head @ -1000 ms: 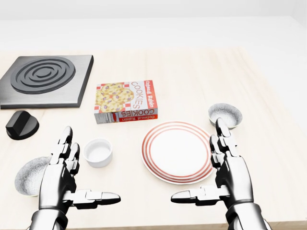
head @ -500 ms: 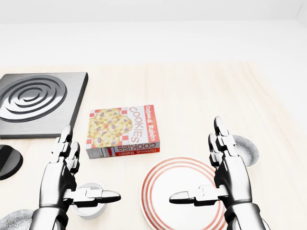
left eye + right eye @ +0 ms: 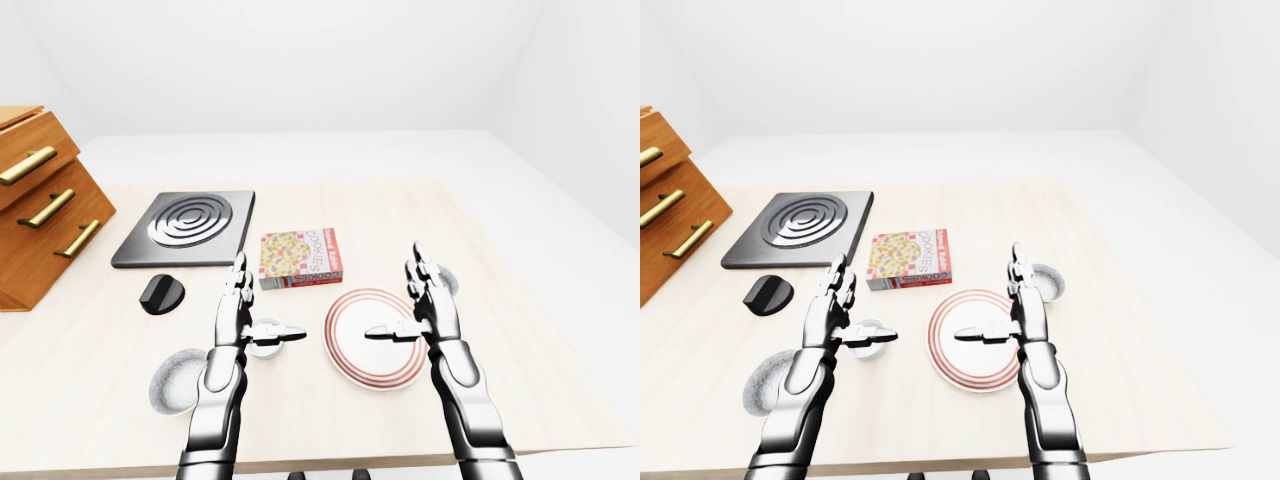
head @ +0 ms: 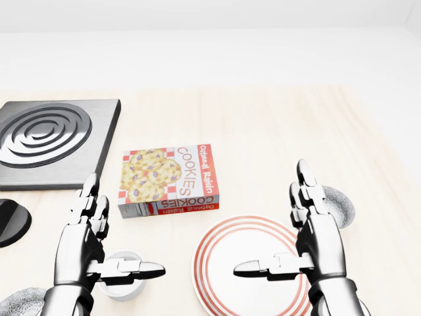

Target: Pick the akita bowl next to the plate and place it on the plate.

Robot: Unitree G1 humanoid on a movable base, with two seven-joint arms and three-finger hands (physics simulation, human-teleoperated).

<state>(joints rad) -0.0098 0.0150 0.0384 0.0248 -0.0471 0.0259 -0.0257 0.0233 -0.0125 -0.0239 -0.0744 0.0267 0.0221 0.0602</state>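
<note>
Fingers (image 4: 304, 176) of the R hand (image 4: 319, 243) are straight and spread wide. The thumb sticks out to view-left over the white round plate w/ red rings (image 4: 220, 249), and they hold nothing. Fingers (image 4: 89, 191) of the L hand (image 4: 79, 247) are the same: flat, wide, empty, w/ the thumb pointing view-right over the small white round ramekin (image 4: 128, 289). R hand hangs over the plate's right rim. L hand is well apart from the plate, at view-left.

Change: vs 1 s ago the whole head view has slid down. Plate, red-and-white flat cookies box (image 4: 168, 181) and dark square hob w/ concentric rings (image 4: 52, 135) all sit lower together, so the camera moved, not the things. Over the last half sec almost nil; R hand is a shade further right. My read: approach is done, the reach has barely begun, no grasp yet.

Task thing: the grey speckled akita bowl (image 4: 342, 204) sits on the light wood table (image 4: 276, 125), just beside the plate's upper-right rim. In head view it's partly hidden behind the R fingers; touching or not, can't tell. Bowl is upright, mouth up. It's round, so no long axis in plan; its axis runs vertical, and any side should do for a grasp.

Further out: a black knob (image 4: 10, 224), and a second speckled bowl (image 3: 178, 382) at bottom left, well apart from the plate, so prob. not the target. A wooden drawer unit w/ brass handles (image 3: 40, 200) is at far left.
</note>
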